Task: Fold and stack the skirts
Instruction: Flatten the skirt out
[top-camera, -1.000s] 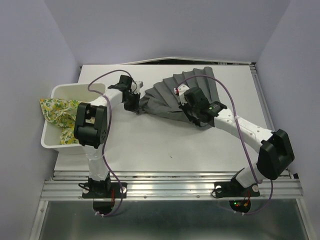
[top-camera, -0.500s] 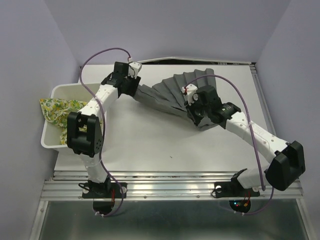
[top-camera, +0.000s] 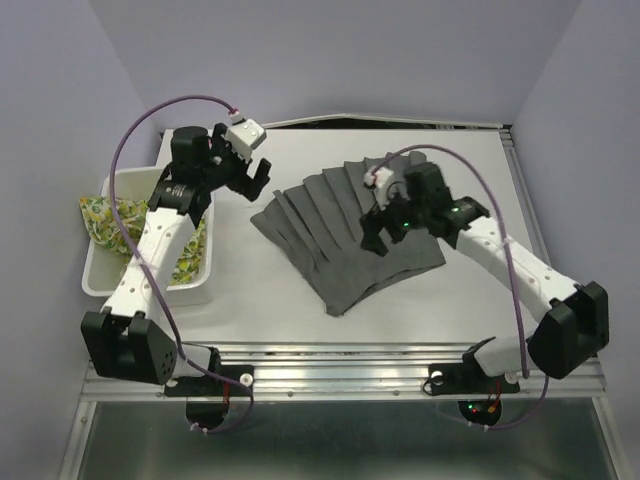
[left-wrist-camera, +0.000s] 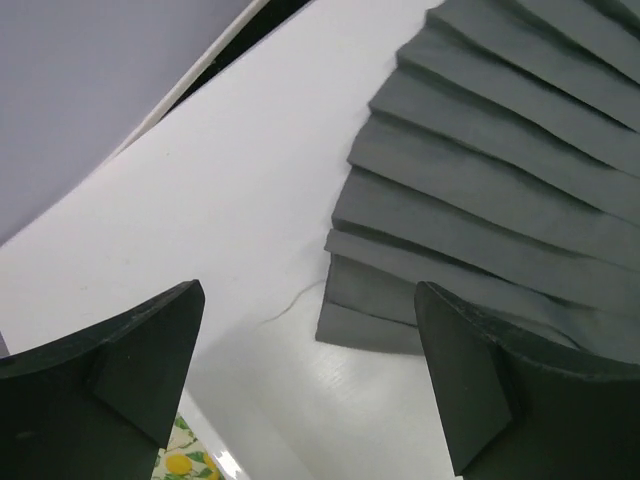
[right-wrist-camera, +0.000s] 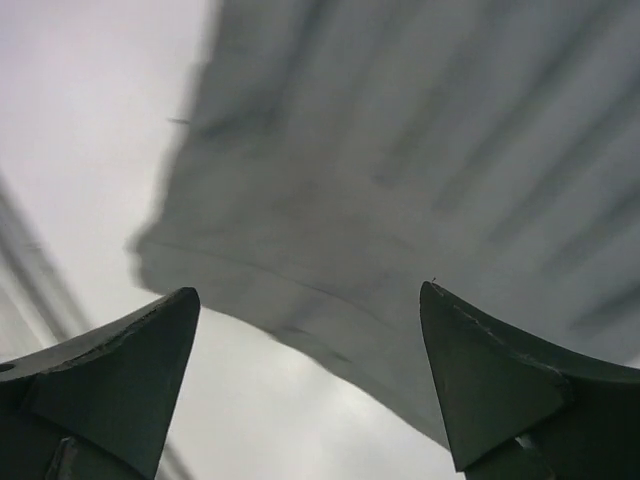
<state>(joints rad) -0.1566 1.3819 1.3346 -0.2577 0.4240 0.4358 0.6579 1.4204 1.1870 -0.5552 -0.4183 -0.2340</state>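
No readable text, label, brand, number or sign found in any view; nothing legible noted on cloth, basket, arms.

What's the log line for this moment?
left gripper: open, empty | right gripper: open, empty | grey skirt: spread on table | lemon skirt: in basket

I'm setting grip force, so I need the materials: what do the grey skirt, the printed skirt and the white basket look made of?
Grey skirt: thin matte woven cloth, holding crisp flat pleats.
Printed skirt: soft, light fabric, crumpled; possibly cotton.
Basket: rigid white plastic, judging by its smooth moulded walls.
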